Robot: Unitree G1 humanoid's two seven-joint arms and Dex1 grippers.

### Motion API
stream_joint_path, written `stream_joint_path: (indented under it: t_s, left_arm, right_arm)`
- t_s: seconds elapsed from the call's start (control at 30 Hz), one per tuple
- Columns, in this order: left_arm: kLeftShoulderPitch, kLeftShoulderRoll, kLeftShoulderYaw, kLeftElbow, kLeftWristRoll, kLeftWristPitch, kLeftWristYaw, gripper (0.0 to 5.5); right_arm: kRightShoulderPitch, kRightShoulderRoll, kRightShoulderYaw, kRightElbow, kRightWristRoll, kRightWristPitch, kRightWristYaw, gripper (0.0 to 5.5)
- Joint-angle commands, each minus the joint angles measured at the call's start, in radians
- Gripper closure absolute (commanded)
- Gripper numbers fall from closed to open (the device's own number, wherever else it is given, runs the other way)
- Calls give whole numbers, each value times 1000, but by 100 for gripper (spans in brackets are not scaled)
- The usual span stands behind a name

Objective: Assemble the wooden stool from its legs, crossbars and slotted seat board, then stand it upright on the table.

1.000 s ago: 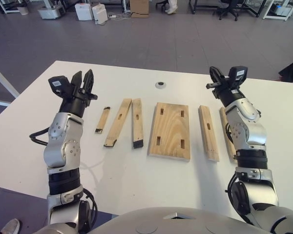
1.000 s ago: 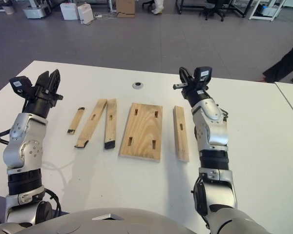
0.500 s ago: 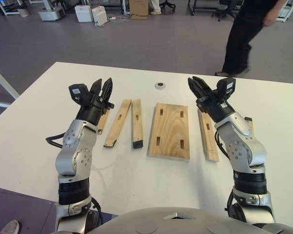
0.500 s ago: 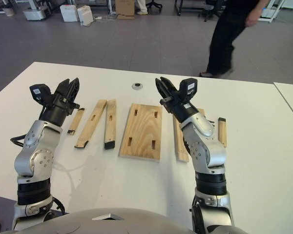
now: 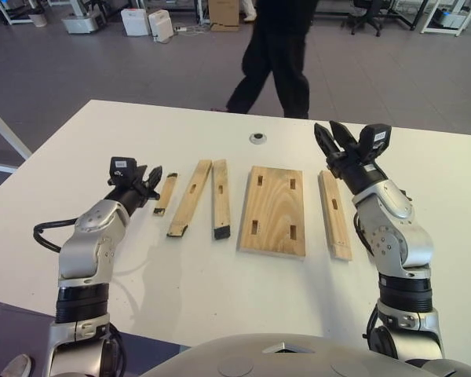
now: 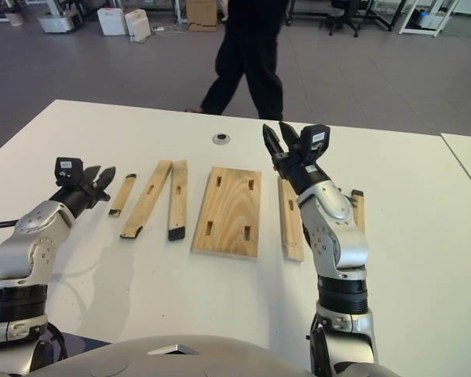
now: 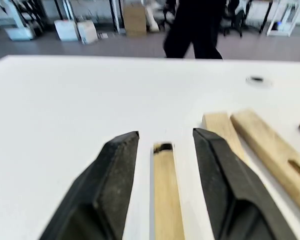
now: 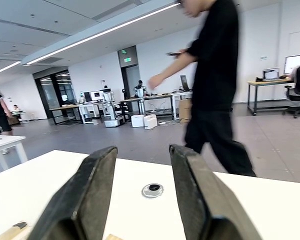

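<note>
partly open, left tool (image 5: 147, 177) beside short crossbar (image 5: 166, 193), right tool (image 5: 328, 131) above a leg (image 5: 335, 216); grommet (image 5: 257, 137) beyond seat board (image 5: 273, 210).

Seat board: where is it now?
Head views: the seat board lies flat on the table, between a dark-tipped bar on its left and a slotted bar on its right.

The left gripper (image 5: 147, 174) and the right gripper (image 5: 327, 129) are matte black. Each has two thick, wedge-shaped fingers (image 7: 115, 175) that taper to blunt tips. Just behind the fingers sits a boxy black camera block (image 5: 375, 137) bearing a small white label (image 5: 119, 163). Farther back from the fingers, the arms (image 5: 392, 228) are rounded silver-grey shells with round joint caps and black bands. A black cable (image 5: 45, 230) loops out well behind the left fingers.
</note>
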Motion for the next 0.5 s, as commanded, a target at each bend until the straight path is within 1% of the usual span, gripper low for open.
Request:
stream_joint_path:
  t_s: [0.03, 0.3, 0.5]
  left_arm:
    - [-4, 36, -46, 52, 50, 38, -35, 350]
    - [6, 27, -51, 99, 76, 44, -63, 350]
    - [57, 4, -77, 181, 100, 32, -74, 350]
  right_arm:
    - [-15, 10, -9, 5, -10, -7, -17, 355]
    - [-13, 14, -11, 9, -16, -15, -21, 355]
    - [-22, 19, -20, 16, -20, -15, -28, 355]
